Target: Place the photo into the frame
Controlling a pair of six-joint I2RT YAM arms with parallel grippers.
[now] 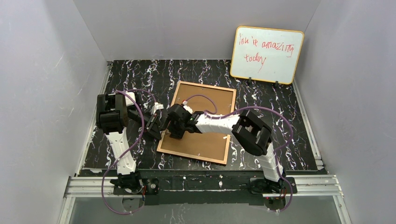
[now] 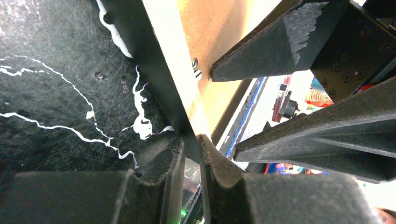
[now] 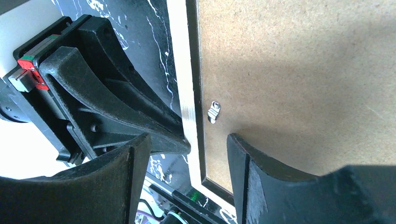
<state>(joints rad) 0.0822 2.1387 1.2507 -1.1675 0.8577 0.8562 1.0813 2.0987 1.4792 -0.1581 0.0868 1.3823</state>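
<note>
The frame (image 1: 194, 157) lies back up in the middle of the black marbled table, with the brown hardboard backing panel (image 1: 212, 140) set in it. My left gripper (image 1: 159, 126) is shut on the frame's left rail (image 2: 168, 70), pinching it between its fingertips (image 2: 212, 154). My right gripper (image 1: 173, 127) is open and empty. It hovers over the same rail (image 3: 180, 60), one finger on each side, just below a small metal clip (image 3: 213, 111) on the backing panel (image 3: 303, 70). The left gripper's fingers (image 3: 140, 116) show right beside it. The photo is not in view.
An orange-edged whiteboard (image 1: 266, 55) with red writing leans on the back wall at the right. Grey walls close in the table on three sides. Purple cables run along both arms.
</note>
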